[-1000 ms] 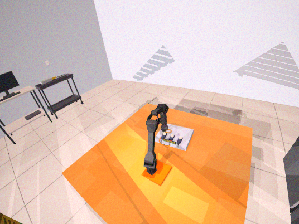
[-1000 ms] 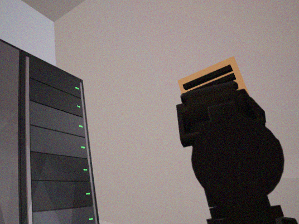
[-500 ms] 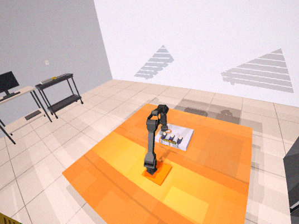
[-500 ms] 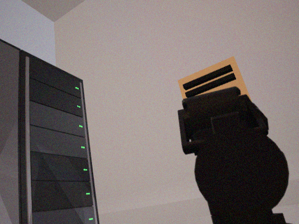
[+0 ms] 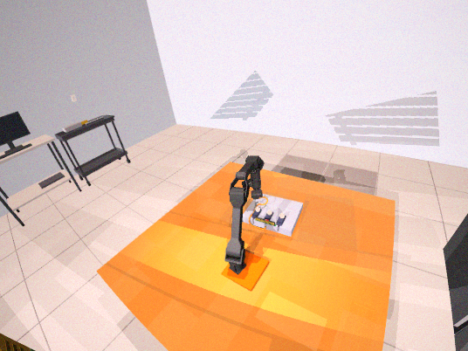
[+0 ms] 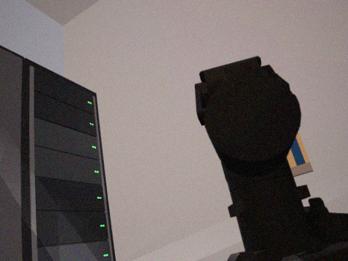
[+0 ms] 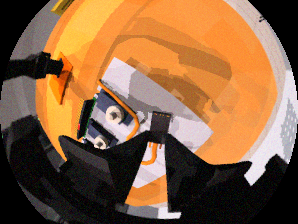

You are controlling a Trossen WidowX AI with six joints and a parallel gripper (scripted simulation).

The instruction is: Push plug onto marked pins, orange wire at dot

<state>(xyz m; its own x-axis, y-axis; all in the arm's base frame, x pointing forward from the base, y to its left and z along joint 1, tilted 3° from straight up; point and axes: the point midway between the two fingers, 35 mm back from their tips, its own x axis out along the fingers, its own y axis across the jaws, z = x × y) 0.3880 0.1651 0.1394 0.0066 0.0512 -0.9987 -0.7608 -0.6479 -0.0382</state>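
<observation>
The grey printed holder (image 5: 293, 209) (image 7: 174, 82) lies on the orange mat (image 5: 332, 271) just beyond the arm. Small servo bodies (image 5: 270, 215) (image 7: 115, 117) sit along its near side, above a yellow marked strip (image 5: 265, 223); the pins are too small to make out. My gripper (image 5: 258, 195) (image 7: 157, 135) hangs over the holder's left end. In the wrist view its fingers are shut on the small black plug (image 7: 160, 123), and the orange lead (image 5: 262, 201) (image 7: 150, 156) curls down from it. In the exterior view the arm's dark joint (image 6: 253, 117) shows beside a server rack.
The arm's base (image 5: 237, 262) stands on an orange plate in front of the holder. A desk with a monitor (image 5: 13, 128) and a black cart (image 5: 93, 131) stand far left. A dark server rack (image 6: 65, 162) (image 5: 458, 271) stands at the right.
</observation>
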